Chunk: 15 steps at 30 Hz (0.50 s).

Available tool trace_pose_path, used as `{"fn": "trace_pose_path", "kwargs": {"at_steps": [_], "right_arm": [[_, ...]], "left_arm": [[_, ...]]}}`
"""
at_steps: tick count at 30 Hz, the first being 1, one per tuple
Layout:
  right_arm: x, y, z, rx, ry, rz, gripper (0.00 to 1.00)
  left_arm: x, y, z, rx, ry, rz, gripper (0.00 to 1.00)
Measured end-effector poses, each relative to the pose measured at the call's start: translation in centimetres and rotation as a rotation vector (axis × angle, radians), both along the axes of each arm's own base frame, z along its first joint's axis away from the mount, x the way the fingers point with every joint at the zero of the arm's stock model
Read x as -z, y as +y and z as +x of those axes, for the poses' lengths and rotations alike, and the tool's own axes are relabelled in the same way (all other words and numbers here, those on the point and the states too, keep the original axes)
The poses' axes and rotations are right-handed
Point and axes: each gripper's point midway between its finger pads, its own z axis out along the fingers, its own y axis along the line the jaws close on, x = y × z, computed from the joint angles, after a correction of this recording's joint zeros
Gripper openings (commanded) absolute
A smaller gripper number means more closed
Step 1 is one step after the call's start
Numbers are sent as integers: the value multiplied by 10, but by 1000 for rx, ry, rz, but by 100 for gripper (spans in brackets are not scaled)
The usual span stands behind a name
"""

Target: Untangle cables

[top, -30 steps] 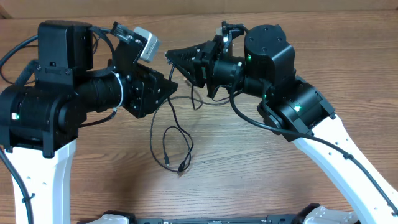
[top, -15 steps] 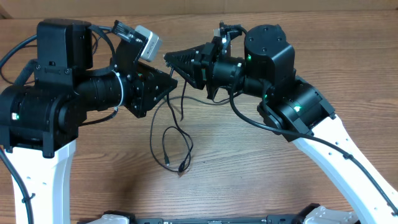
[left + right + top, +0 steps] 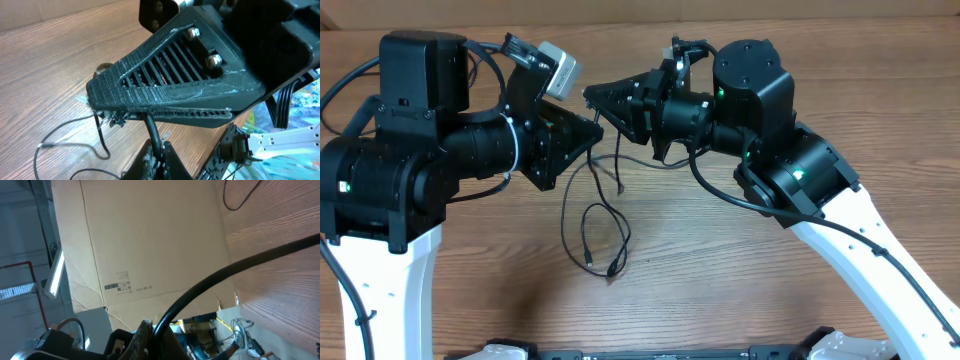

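Thin black cables (image 3: pixel 566 205) hang from both grippers and loop on the wooden table, with plug ends (image 3: pixel 611 270) lying near the front. My left gripper (image 3: pixel 597 127) is shut on one strand. In the left wrist view that gripper (image 3: pixel 156 151) pinches the cable (image 3: pixel 151 129), which runs up to the ribbed finger (image 3: pixel 170 85) of the right gripper just above it. My right gripper (image 3: pixel 588 93) sits tip to tip with the left one. In the right wrist view the right gripper (image 3: pixel 157 331) is shut on a cable (image 3: pixel 225 272) that arcs up to the right.
A cardboard box wall (image 3: pixel 150 245) stands along the table's far edge (image 3: pixel 620 12). Thick black arm cabling (image 3: pixel 720 190) curves under the right arm. Another cable loop (image 3: pixel 240 202) lies on the wood in the right wrist view. The white arm bases (image 3: pixel 390 290) flank the front corners.
My left gripper has closed on a cable strand and shifted slightly toward the right gripper's tip. The hanging strands swung a little. The right arm has stayed put.
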Motion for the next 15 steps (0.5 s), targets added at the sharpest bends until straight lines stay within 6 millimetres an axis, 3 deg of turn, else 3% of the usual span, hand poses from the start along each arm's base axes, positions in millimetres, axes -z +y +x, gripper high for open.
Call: {"fn": "trace_pose_path", "kwargs": {"at_steps": [1, 4, 6, 11, 12, 15], "right_arm": [[0, 0, 0, -2, 0, 1, 4], [1, 0, -1, -3, 1, -4, 23], [7, -2, 0, 5, 6, -27, 27], [31, -17, 13, 73, 22, -129, 83], [36, -23, 17, 92, 26, -150, 98], [61, -51, 34, 170, 12, -279, 100]], "left_arm": [[0, 0, 0, 0, 0, 0, 4], [0, 0, 0, 0, 3, 0, 4], [1, 0, 0, -2, 8, -1, 4], [3, 2, 1, -23, 25, 2, 4], [3, 3, 2, -36, 33, 4, 4], [2, 4, 6, -70, 45, -7, 5]]}}
